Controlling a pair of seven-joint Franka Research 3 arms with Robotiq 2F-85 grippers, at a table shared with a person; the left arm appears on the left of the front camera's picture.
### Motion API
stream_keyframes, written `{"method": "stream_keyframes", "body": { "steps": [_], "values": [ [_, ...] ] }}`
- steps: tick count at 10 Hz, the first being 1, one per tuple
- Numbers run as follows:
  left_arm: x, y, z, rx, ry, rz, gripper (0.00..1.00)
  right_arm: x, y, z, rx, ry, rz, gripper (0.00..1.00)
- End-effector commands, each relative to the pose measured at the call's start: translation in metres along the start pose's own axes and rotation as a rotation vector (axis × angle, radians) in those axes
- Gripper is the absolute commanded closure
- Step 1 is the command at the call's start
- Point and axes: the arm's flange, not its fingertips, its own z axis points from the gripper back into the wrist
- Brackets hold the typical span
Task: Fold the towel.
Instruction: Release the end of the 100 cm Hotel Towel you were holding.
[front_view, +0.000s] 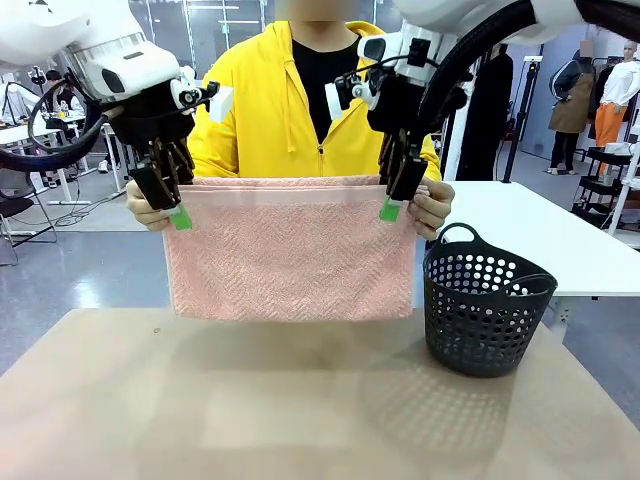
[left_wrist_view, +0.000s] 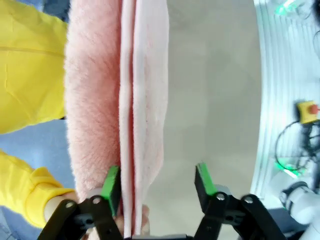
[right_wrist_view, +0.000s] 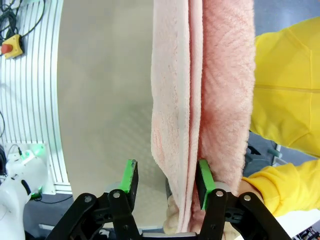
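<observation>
The left tool (front_view: 178, 212) stands open at the towel's (front_view: 290, 250) top left corner. In its wrist view (left_wrist_view: 157, 185) one green pad (left_wrist_view: 110, 186) lies against the doubled cloth and the other stands well apart, so nothing is clamped. A person's hand (front_view: 143, 208) pinches that corner just behind it. The towel hangs flat between the two tools, top edge level, lower edge near the desk's (front_view: 250, 400) far edge. Bare desk lies open below and in front of both tools. The right tool (front_view: 392, 208) is open too, one pad (right_wrist_view: 204, 184) touching the cloth, with the person's other hand (front_view: 436, 207) just beside it. Below and outward of it a black basket (front_view: 487, 300) stands upright, close to the towel's side edge.
</observation>
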Motion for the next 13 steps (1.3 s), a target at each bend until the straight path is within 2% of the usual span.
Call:
{"method": "stream_keyframes", "body": {
  "steps": [1, 2, 3, 5, 7, 9, 10, 12, 13],
  "values": [
    [0.006, -0.013, 0.032, 0.031, 0.007, 0.113, 0.00, 0.000, 0.013, 0.029, -0.027, -0.006, -0.076, 0.17],
    [0.008, -0.022, 0.050, 0.052, -0.018, 0.180, 0.00, -0.006, 0.020, 0.044, -0.019, -0.040, -0.142, 0.00],
    [0.004, -0.035, 0.070, 0.025, -0.067, 0.261, 0.00, -0.014, 0.032, 0.063, 0.009, -0.092, -0.213, 0.00],
    [-0.021, -0.059, 0.105, 0.048, -0.107, 0.454, 0.00, -0.039, 0.057, 0.096, -0.048, -0.113, -0.403, 0.00],
    [-0.047, -0.080, 0.128, 0.186, -0.031, 0.641, 0.00, -0.054, 0.076, 0.117, -0.190, -0.131, -0.637, 0.00],
    [-0.064, -0.095, 0.135, 0.287, -0.096, 0.824, 0.00, -0.067, 0.084, 0.115, -0.271, -0.134, -0.818, 0.00],
    [-0.069, -0.095, 0.132, 0.298, -0.130, 0.870, 0.00, -0.071, 0.086, 0.114, -0.299, -0.156, -0.866, 0.00],
    [-0.078, -0.098, 0.129, 0.408, -0.164, 1.004, 0.00, -0.076, 0.090, 0.112, -0.353, -0.186, -0.940, 0.00],
    [-0.081, -0.098, 0.127, 0.416, -0.199, 1.012, 0.00, -0.080, 0.091, 0.108, -0.352, -0.207, -0.964, 0.00]
  ]
}}
